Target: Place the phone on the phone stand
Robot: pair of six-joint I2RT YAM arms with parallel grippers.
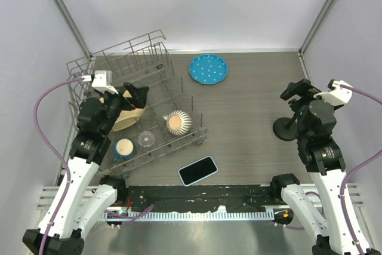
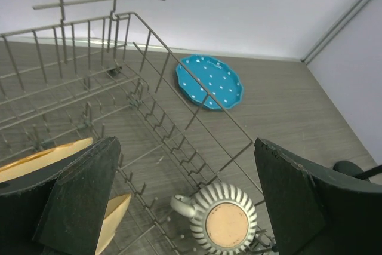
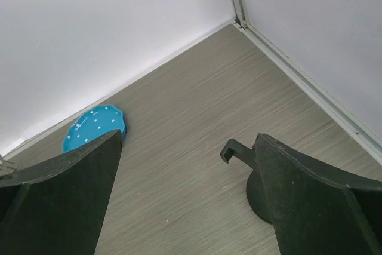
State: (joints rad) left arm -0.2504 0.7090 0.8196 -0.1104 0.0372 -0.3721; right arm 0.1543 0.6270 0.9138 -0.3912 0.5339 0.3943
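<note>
The phone (image 1: 197, 171) lies flat on the table (image 1: 250, 100) with its black screen facing up. In the top view its long axis runs on a diagonal, from the near left to the far right. It is well apart from both pairs of jaws, behind them and closer to the arm bases. It lies just beside the near corner of the wire dish rack (image 1: 122, 64).

The table is grey-brown with a fine wood grain. White walls (image 1: 197, 4) with metal corner posts close it on three sides.

The left gripper (image 1: 134, 95) hangs above the dish rack with its jaws wide open, and it holds nothing and touches nothing. In the left wrist view a ribbed mug (image 2: 222, 222) shows below the gap between the jaws. A blue dotted plate (image 2: 209, 80) lies on the table far ahead of them.

The right gripper (image 1: 296, 91) is also wide open and empty. The phone stand (image 1: 286, 128) is upright on the table, under this gripper and slightly behind it. In the right wrist view its small clamp shows just inside the right finger (image 3: 316, 201), and this finger hides part of its round base. I cannot tell if the finger touches the stand.
</note>
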